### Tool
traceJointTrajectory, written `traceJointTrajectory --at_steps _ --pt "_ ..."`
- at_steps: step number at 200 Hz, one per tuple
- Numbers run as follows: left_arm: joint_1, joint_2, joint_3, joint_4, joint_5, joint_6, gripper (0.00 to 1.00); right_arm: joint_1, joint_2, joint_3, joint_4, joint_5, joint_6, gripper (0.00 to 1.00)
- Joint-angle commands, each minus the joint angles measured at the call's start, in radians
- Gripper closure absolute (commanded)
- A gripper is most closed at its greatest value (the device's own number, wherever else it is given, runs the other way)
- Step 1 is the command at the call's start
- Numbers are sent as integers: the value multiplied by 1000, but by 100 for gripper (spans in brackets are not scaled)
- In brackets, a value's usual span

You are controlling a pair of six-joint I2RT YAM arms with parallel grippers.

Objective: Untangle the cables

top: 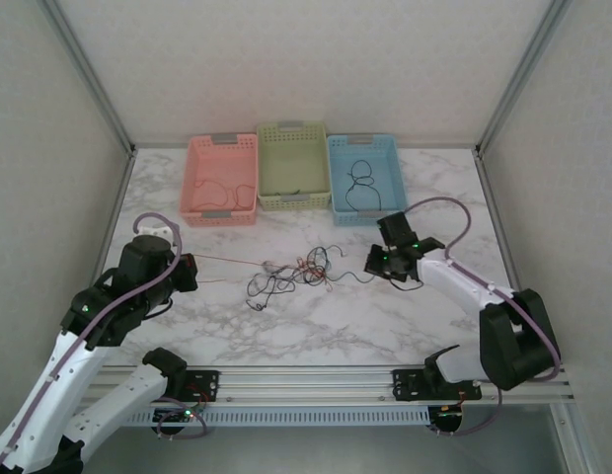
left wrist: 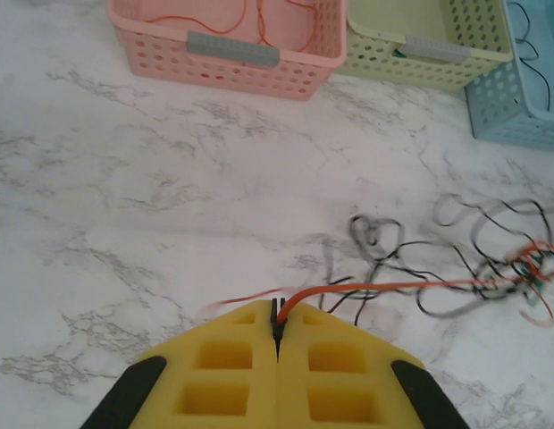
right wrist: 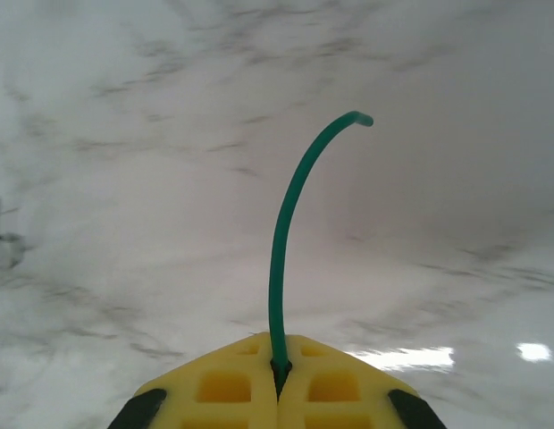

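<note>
The job looks partly done: a red-orange cable (top: pixel 223 190) already lies loose in the pink basket (top: pixel 191 178) and a black cable (top: pixel 359 186) is coiled in the blue basket (top: pixel 363 139), while the green basket (top: pixel 291 128) between them may hold a cable too, though the view is too small to tell. What is left is the tangle of cables (top: pixel 291 275) on the marble counter (top: pixel 316 331), in front of the baskets and between the two arms: thin black, grey-looking and red-orange strands looped over one another in a loose knot. The left hand (left wrist: pixel 277 326) is clamped together on a red-orange strand (left wrist: pixel 393 286) that runs taut and straight from the knot. The right hand (right wrist: pixel 279 362) is pinched shut on the end of a green cable (right wrist: pixel 281 232), whose short free tip curves upward. Judging by this, at least these two strands need pulling free and sorting.
</note>
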Motion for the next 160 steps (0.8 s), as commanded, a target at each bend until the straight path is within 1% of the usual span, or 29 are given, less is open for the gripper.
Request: traceJointTrajectory --at_steps 1,20,34,47,70,86,129,160 --pt "28 -54 11 -37 -142 -28 100 -86 -67 -31 -117 91 -49 100" --pt "39 -95 17 -50 -201 -41 100 -160 -102 -43 -161 177 -58 100" --pt "41 -115 20 -58 -232 -48 100 -222 -119 -58 -170 214 -65 100" --pt "40 -121 16 -54 -231 -46 100 -268 -128 -65 -155 200 -67 100" --pt "40 -110 20 -62 -242 -51 100 -314 -120 -66 -146 203 -65 100" --pt "41 -114 20 -61 -245 -51 100 -347 -111 -76 -127 174 -64 100" --pt "43 -158 33 -87 -325 -78 100 -444 -117 -102 -99 198 -53 100" --pt "44 -185 56 -95 -365 -76 100 -470 -124 -113 -84 215 -51 100"
